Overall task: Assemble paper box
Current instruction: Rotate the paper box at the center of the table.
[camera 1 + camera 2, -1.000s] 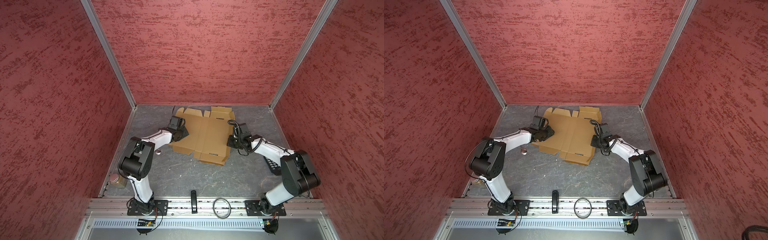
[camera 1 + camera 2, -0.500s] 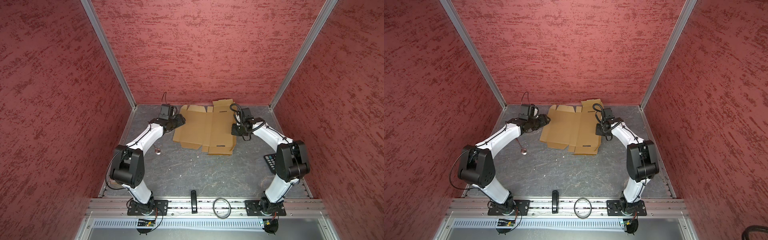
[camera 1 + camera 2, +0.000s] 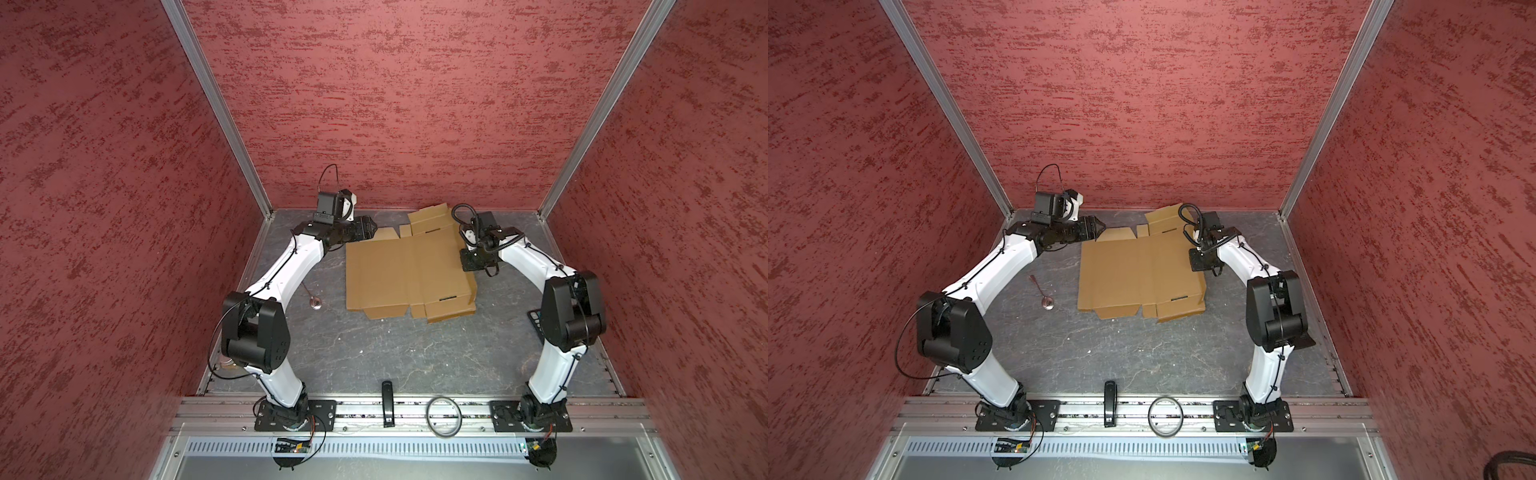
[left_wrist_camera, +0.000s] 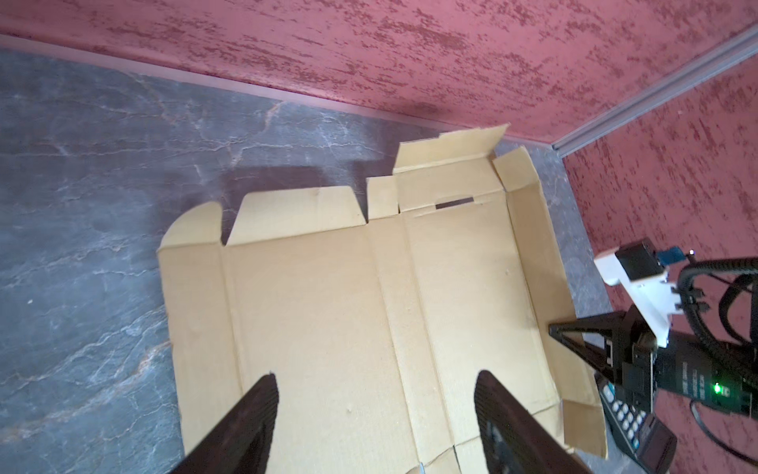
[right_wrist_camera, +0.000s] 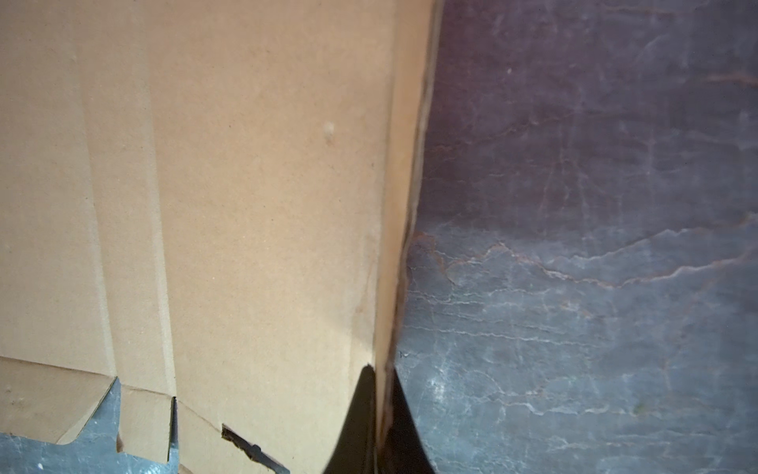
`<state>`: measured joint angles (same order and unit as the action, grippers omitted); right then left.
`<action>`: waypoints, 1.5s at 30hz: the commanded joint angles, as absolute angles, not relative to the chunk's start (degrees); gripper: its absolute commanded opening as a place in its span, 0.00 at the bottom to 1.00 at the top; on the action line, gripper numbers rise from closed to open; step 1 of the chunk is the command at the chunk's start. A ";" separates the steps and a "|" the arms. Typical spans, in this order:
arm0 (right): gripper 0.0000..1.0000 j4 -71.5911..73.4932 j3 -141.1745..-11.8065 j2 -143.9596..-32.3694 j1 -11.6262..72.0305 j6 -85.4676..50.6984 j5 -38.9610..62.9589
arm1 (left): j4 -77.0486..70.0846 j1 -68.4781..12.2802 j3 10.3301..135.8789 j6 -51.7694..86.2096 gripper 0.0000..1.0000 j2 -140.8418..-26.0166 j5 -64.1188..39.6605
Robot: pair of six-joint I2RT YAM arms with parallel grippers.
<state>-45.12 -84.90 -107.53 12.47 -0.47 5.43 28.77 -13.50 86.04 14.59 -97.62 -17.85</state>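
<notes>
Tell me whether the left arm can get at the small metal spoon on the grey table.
Probably yes: the small metal spoon lies bare beside the flat tan cardboard sheet, and the left pincer is open and empty.

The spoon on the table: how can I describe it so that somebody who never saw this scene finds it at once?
On the grey table, find the flat tan paper box near the back wall. The spoon lies on bare table between that box and the left arm, apart from the cardboard. Unlike its neighbours, it is small shiny metal: thin handle, round bowl.
</notes>
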 commanded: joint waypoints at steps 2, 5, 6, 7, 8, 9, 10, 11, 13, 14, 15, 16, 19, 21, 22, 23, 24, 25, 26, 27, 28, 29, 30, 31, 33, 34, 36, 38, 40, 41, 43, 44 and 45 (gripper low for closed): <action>0.07 -47.54 -88.48 -109.12 12.22 5.87 2.72 | 32.02 -13.12 89.88 8.88 0.79 -101.36 -20.56; 0.08 -47.59 -89.61 -109.98 12.17 7.55 1.50 | 33.70 -13.14 93.03 6.97 0.81 -104.18 -22.12; 0.08 -47.55 -89.95 -110.23 12.20 8.11 1.41 | 34.07 -13.25 94.04 6.24 0.81 -105.29 -22.47; 0.08 -47.40 -90.04 -110.52 12.20 8.50 1.34 | 34.39 -13.25 95.03 5.69 0.81 -106.12 -22.66; 0.08 -47.07 -90.10 -110.70 12.14 9.06 1.11 | 34.76 -13.23 96.15 4.83 0.80 -107.26 -23.13; 0.08 -46.71 -90.19 -110.80 12.18 9.54 0.89 | 35.26 -13.23 97.36 4.10 0.80 -108.45 -23.49; 0.08 -46.31 -90.22 -110.90 12.19 9.87 0.60 | 35.66 -13.25 98.31 3.43 0.79 -109.44 -23.71; 0.08 -45.83 -90.28 -111.04 12.17 10.06 0.32 | 36.07 -13.18 99.56 3.07 0.79 -110.81 -23.81; 0.08 -45.22 -90.59 -111.51 12.21 10.52 0.67 | 36.94 -13.10 102.10 2.56 0.79 -113.28 -24.42; 0.08 -44.77 -90.74 -111.79 12.19 10.79 0.83 | 37.77 -13.16 103.69 2.15 0.79 -114.76 -24.89; 0.07 -44.65 -91.00 -112.26 12.16 10.85 0.87 | 38.67 -13.10 105.15 1.87 0.79 -116.17 -25.29; 0.07 -44.56 -91.22 -112.70 12.21 10.95 0.96 | 39.37 -13.13 106.58 1.55 0.79 -117.53 -25.56; 0.07 -44.56 -91.92 -114.12 12.14 11.06 0.73 | 42.01 -13.18 111.09 0.25 0.78 -121.58 -26.18; 0.07 -44.35 -91.94 -114.90 12.16 11.25 0.80 | 43.64 -13.27 114.40 -0.45 0.78 -124.48 -26.28; 0.07 -44.17 -91.94 -115.16 12.20 11.36 1.00 | 44.81 -13.32 116.38 -0.87 0.78 -126.01 -26.35; 0.07 -43.93 -91.78 -115.28 12.21 11.61 1.22 | 46.05 -13.36 118.38 -1.27 0.78 -127.56 -26.16; 0.06 -43.50 -91.68 -115.37 12.21 11.92 1.36 | 47.12 -13.36 119.99 -1.70 0.78 -128.75 -26.06; 0.06 -42.98 -91.52 -115.39 12.17 12.25 1.70 | 48.15 -13.34 121.62 -2.13 0.78 -129.96 -25.80; 0.06 -42.33 -91.44 -115.48 12.20 12.61 2.08 | 48.95 -13.31 122.94 -2.46 0.78 -131.06 -25.38; 0.06 -41.79 -91.43 -115.57 12.20 12.93 2.40 | 49.33 -13.35 123.75 -2.61 0.78 -131.82 -25.18; 0.06 -41.36 -91.67 -115.81 12.21 13.24 2.81 | 49.56 -13.27 124.63 -2.81 0.78 -132.54 -25.02; 0.06 -41.15 -92.03 -116.21 12.14 13.42 3.11 | 49.64 -13.23 125.29 -2.85 0.78 -133.09 -25.13; 0.06 -41.13 -92.47 -116.59 12.21 13.70 3.33 | 49.66 -13.26 125.86 -2.85 0.78 -133.59 -25.26; 0.06 -41.18 -93.01 -117.06 12.14 14.04 3.56 | 49.81 -13.35 126.53 -2.98 0.79 -134.14 -25.54; 0.06 -41.50 -93.91 -117.75 12.15 14.56 3.99 | 50.30 -13.46 128.10 -2.99 0.79 -135.40 -25.34; 0.06 -41.65 -94.28 -118.02 12.18 14.97 4.33 | 50.72 -13.53 129.08 -3.10 0.79 -136.15 -25.19; 0.06 -41.62 -94.57 -118.21 12.20 15.67 4.91 | 51.28 -13.62 130.68 -3.21 0.79 -137.69 -25.18; 0.06 -41.33 -94.66 -118.20 12.19 16.18 5.59 | 52.04 -13.75 132.36 -3.42 0.79 -139.51 -25.14; 0.06 -40.98 -94.66 -118.12 12.21 16.67 6.70 | 53.24 -13.91 134.35 -3.62 0.79 -141.19 -24.81; 0.06 -40.82 -94.63 -118.11 12.15 16.87 6.99 | 53.87 -14.00 135.25 -3.69 0.79 -142.05 -24.70; 0.06 -40.48 -94.57 -118.11 12.19 17.19 7.70 | 54.79 -14.23 136.83 -3.88 0.79 -143.41 -24.22; 0.06 -40.36 -94.50 -118.04 12.20 17.29 8.13 | 54.91 -14.32 137.20 -3.94 0.79 -143.73 -23.90; 0.05 -40.19 -94.42 -117.96 12.15 17.62 8.55 | 55.16 -14.40 137.66 -4.01 0.80 -144.15 -23.64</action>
